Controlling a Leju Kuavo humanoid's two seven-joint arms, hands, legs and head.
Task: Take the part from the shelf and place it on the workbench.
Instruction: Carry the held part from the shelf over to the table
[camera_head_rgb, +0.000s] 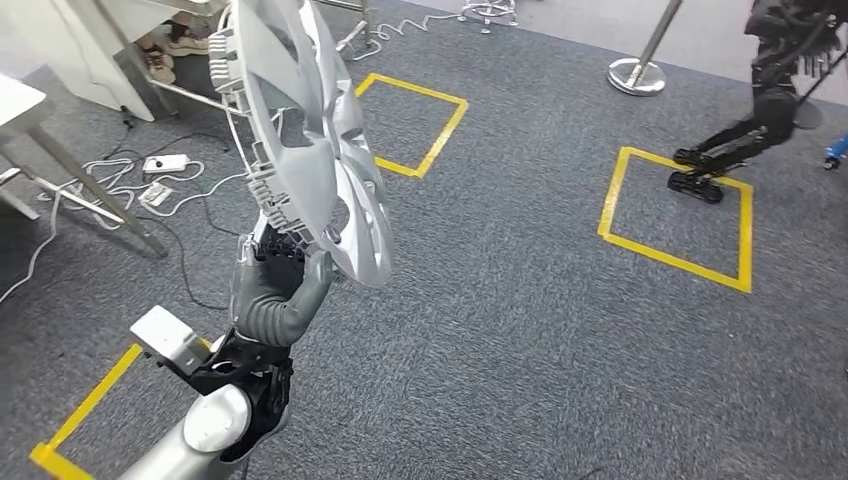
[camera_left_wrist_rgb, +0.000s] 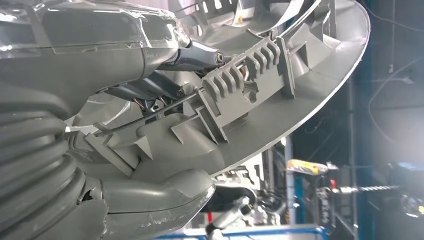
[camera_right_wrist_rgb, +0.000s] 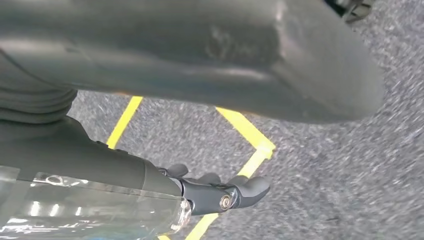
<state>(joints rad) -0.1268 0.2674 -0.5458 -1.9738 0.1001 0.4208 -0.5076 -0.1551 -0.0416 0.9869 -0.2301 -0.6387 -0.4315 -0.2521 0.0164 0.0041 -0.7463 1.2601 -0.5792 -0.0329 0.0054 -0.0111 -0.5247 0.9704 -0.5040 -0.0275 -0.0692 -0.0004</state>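
- Silver plastic, round and dished, the part (camera_head_rgb: 305, 140) is a wheel cover with curved spokes, standing on edge above the left hand (camera_head_rgb: 275, 290), which grips its lower rim.
- Ribbed grey clips (camera_left_wrist_rgb: 245, 70) and a thin wire ring line the cover's inner face, just beyond the thumb (camera_left_wrist_rgb: 160, 200) in the left wrist view.
- Smooth dark fingers (camera_right_wrist_rgb: 240, 192) of the right hand (camera_right_wrist_rgb: 210, 192) curl inward, holding nothing, over coarse grey carpet (camera_right_wrist_rgb: 325, 175) crossed by yellow tape (camera_right_wrist_rgb: 250, 140).
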